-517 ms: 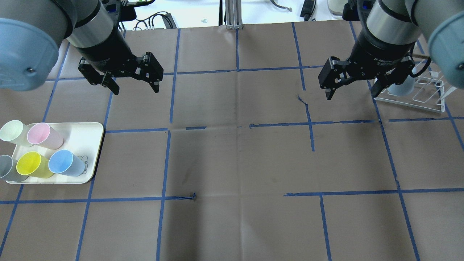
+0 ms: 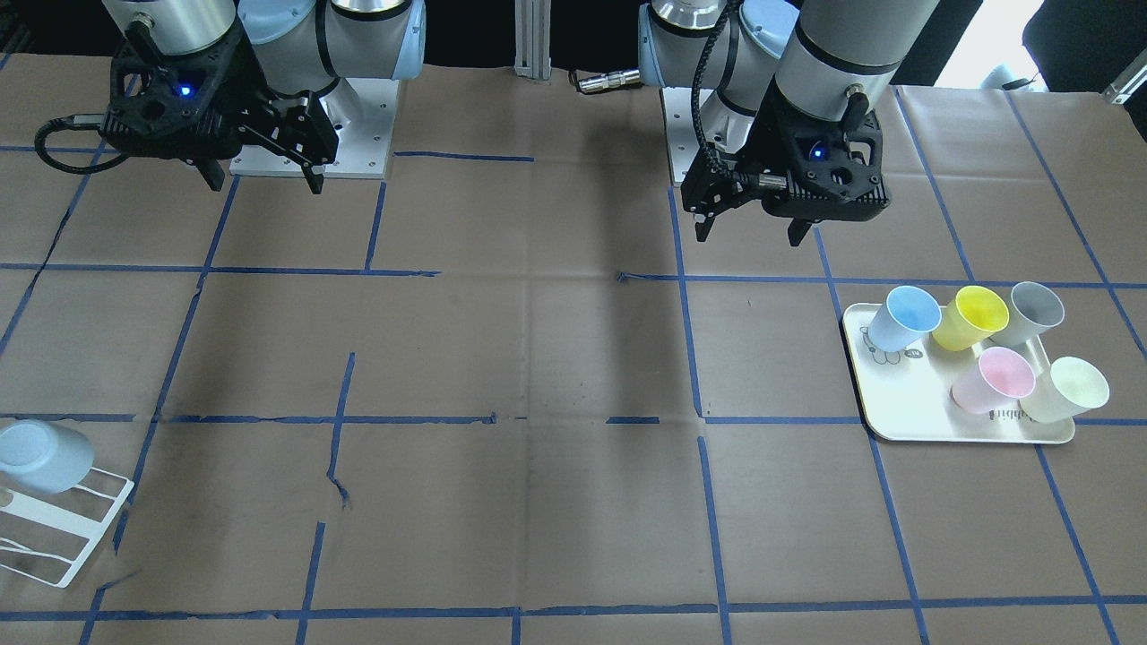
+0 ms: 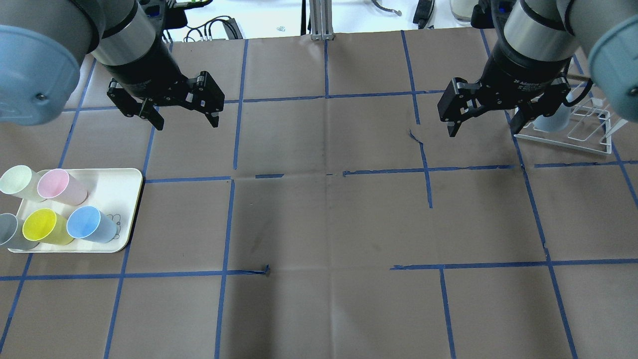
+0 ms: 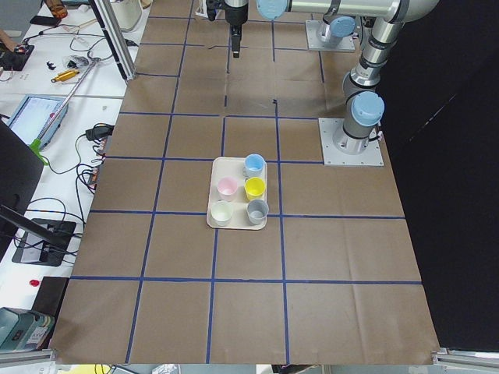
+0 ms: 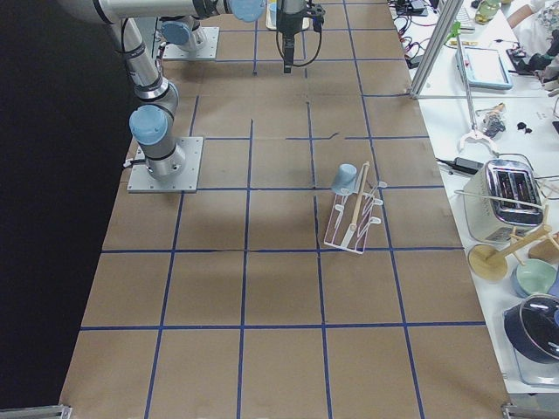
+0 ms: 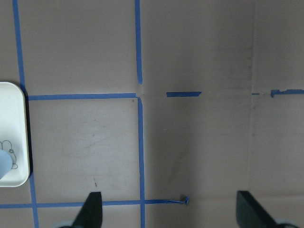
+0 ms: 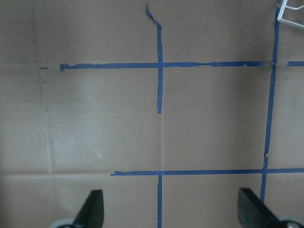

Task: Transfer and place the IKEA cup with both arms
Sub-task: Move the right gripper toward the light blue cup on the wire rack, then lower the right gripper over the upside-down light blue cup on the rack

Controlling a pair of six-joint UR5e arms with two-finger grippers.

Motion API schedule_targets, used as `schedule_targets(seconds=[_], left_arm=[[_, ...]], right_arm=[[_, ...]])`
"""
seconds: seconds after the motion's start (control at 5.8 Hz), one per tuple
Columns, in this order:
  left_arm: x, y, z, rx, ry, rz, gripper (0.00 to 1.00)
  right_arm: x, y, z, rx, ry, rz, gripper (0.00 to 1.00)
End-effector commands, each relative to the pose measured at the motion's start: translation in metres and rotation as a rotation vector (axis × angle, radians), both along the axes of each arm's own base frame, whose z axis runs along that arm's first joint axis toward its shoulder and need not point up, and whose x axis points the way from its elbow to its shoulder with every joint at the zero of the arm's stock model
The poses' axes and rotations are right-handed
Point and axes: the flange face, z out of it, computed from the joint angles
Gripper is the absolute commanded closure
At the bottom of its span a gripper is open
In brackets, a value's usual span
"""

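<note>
On the white rounded plastic tray (image 3: 119,189), below and to the left of the left gripper (image 3: 187,124), five plastic tumblers are standing. The grey one (image 3: 7,230) is being cut off by the overhead view's edge. Beside it are sitting a pale-green one (image 3: 17,180), a pink one (image 3: 57,185), a yellow one (image 3: 42,225) and a small pale-blue tapered plastic tumbler (image 3: 87,223), the one nearest that gripper. In the left wrist view only the tray's corner and a sliver of this blue tumbler are showing.

The left gripper is hovering above the brown paper table (image 3: 324,224), pointing down, jaws spread wide and gripping nothing. The right gripper (image 3: 483,132) is hanging in a matching pose well apart from it, also spread and carrying nothing.

Just to that gripper's right, a second pale-blue tumbler (image 3: 551,119) is lying tilted on a white wire rack (image 3: 563,142), base upward. From overhead the gripper's finger is hiding part of it, while the front-facing view is showing it clearly. Whether it is touching the finger cannot be told from overhead; the right-side view is showing the rack standing apart.
</note>
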Motion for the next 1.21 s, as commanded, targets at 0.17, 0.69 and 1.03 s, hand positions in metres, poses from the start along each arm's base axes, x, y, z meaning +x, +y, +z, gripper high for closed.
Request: schedule_targets(seconds=[0.17, 0.69, 1.03], left_arm=[[0.000, 0.000, 0.000, 0.000, 0.000, 0.001, 0.02], [0.000, 0.000, -0.001, 0.001, -0.001, 0.000, 0.02], [0.000, -0.001, -0.001, 0.003, 0.000, 0.001, 0.02]], right_arm=[[-0.015, -0.010, 0.004, -0.037, 0.000, -0.011, 0.00], [-0.199, -0.069, -0.014, -0.056, 0.019, 0.065, 0.00], [-0.267, -0.141, -0.027, -0.062, 0.033, 0.151, 0.00]])
